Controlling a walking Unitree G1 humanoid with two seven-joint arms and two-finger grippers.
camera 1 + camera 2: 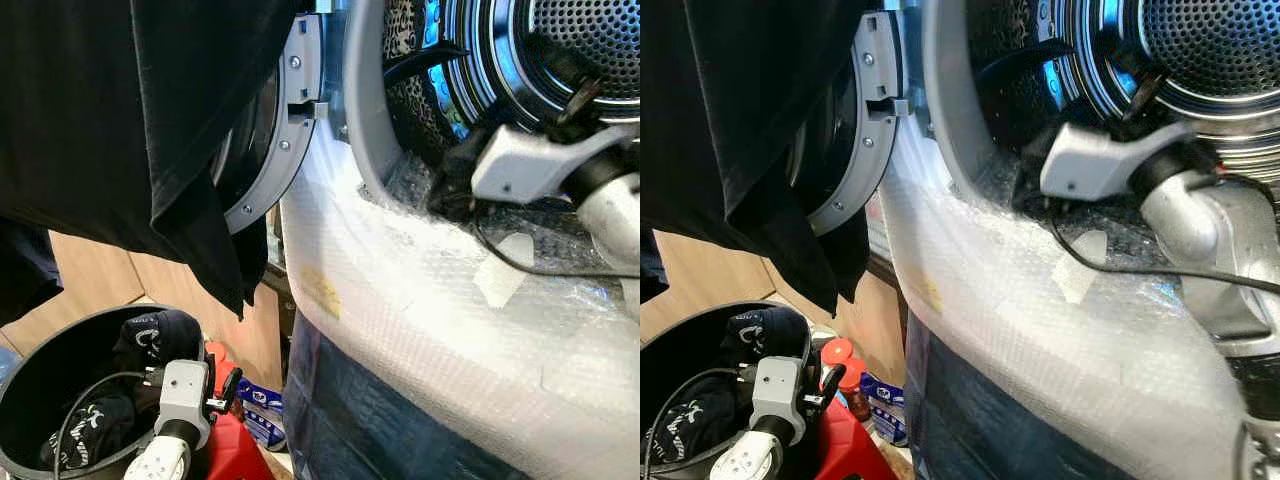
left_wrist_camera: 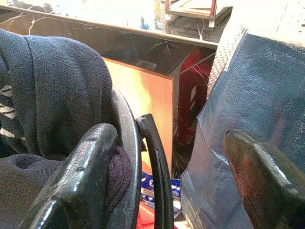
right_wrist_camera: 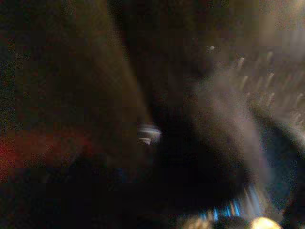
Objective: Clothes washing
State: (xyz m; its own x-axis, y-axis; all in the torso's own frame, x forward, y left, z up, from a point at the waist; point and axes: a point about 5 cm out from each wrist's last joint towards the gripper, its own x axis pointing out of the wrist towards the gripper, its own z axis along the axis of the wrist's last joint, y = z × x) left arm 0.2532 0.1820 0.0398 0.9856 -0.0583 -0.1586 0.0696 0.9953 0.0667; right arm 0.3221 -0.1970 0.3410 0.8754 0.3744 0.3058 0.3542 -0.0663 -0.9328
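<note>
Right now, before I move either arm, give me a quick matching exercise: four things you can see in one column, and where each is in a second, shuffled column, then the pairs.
Things:
1. black garment
2. right gripper
3. left gripper
4. red container

Places:
A. at the rim of the dark laundry bucket, low down
B. on the floor between the bucket and the washing machine
C. draped over the open washer door
D. at the mouth of the drum

Pairs: 1-C, 2-D, 3-A, 4-B
</note>
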